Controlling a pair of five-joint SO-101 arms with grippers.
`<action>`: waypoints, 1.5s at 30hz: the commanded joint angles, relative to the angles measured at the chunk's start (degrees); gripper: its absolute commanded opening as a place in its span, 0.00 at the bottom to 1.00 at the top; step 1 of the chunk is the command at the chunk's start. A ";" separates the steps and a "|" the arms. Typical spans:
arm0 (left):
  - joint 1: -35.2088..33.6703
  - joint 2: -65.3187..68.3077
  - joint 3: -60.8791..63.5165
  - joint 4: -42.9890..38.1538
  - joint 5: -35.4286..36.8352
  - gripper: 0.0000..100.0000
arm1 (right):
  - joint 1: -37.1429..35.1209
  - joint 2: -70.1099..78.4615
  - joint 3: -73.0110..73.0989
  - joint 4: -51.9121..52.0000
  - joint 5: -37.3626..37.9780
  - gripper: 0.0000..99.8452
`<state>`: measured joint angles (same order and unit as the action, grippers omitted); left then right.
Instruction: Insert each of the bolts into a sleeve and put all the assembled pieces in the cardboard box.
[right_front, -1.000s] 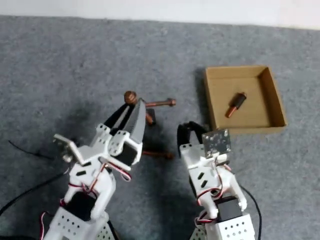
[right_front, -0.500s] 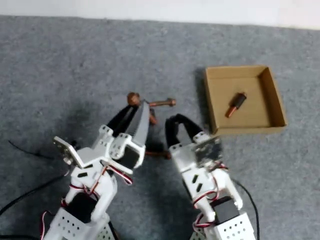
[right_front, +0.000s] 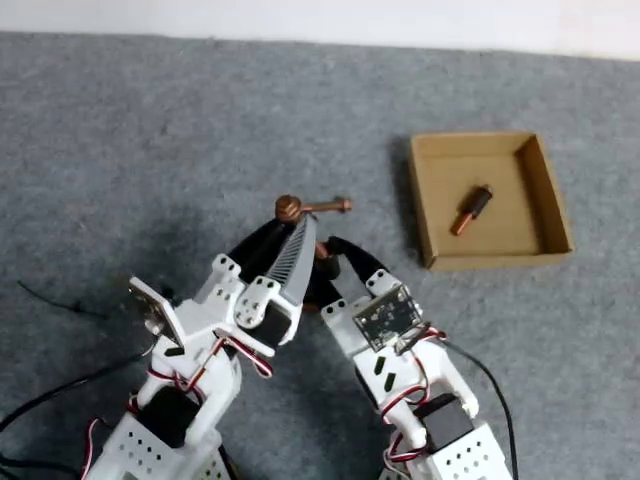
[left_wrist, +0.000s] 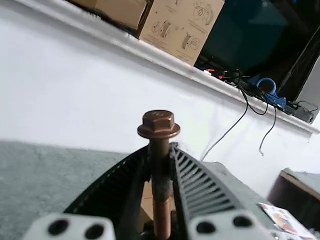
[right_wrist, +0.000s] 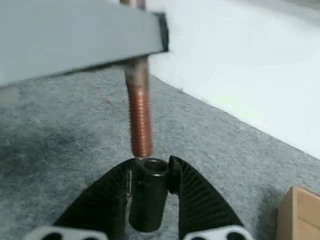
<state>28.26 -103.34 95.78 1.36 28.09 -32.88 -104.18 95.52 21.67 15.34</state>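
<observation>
Lying in the box (right_front: 522, 232) is one sleeved bolt (right_front: 470, 210).

Soft even light, faint shadows

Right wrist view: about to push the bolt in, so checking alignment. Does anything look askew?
Slightly. The bolt, held by the left tool, has its tip over the rim of the sleeve in the right tool, not centred on the bore. Nothing else stands out.
</observation>
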 joint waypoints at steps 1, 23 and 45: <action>1.27 -0.75 1.36 -1.49 -2.81 0.01 | -0.66 -1.19 1.27 -2.07 0.62 0.00; 1.01 -0.75 1.36 -1.23 -6.59 0.01 | -4.18 -1.19 -0.22 1.54 5.45 0.00; 0.48 -0.92 1.36 2.90 -6.59 0.01 | -3.74 -1.19 -6.64 1.54 6.42 0.00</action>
<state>30.99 -103.43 96.04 4.53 21.93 -36.40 -104.18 93.41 23.25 20.97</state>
